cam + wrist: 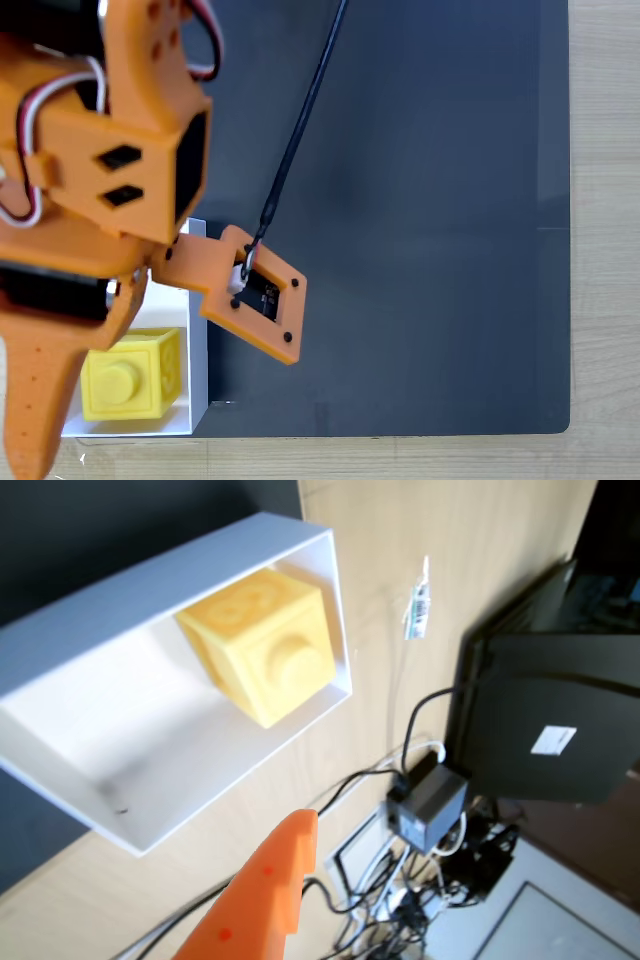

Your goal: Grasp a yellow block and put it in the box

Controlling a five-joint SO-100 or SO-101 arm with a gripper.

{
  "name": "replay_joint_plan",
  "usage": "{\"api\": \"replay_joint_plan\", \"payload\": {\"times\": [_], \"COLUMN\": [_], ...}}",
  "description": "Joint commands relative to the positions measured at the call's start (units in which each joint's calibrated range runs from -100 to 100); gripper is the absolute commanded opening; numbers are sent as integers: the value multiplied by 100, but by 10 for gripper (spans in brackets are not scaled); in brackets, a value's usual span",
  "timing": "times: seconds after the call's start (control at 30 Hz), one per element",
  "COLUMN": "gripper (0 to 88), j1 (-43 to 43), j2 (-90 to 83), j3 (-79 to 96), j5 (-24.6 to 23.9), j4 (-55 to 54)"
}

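Block: yellow block (132, 376) (262, 646) sits inside the white box (197, 340) (120, 680), near-left desk (600, 200) corner in your fixed view. Orange fingers (40, 400) (265, 895) above; apart or together, you can't tell.

The yellow block (132, 376) looks like smooth moulded plastic with a slight sheen, sitting in the box (60, 750), whose thin white walls look smooth and matt. The arm (110, 150) is matt orange printed-looking plastic, above a dull black mat (420, 200) bordered at 3 o'clock by pale wood-grain table (605, 220).
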Motion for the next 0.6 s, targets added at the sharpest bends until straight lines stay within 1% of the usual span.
{"api": "replay_joint_plan", "payload": {"times": [0.0, 0.07, 0.1, 0.2, 0.5, 0.57], "gripper": [146, 27, 2, 36, 35, 35], "j1": [-329, -573, -665, -918, -1793, -1928], "j2": [-1574, -2286, -2650, -3777, -7387, -8176], "j3": [37, 462, 761, 2054, 7283, 8287], "j5": [-511, -642, -669, -684, -642, -637], "j4": [1303, 1783, 1949, 2158, 2150, 1687]}}
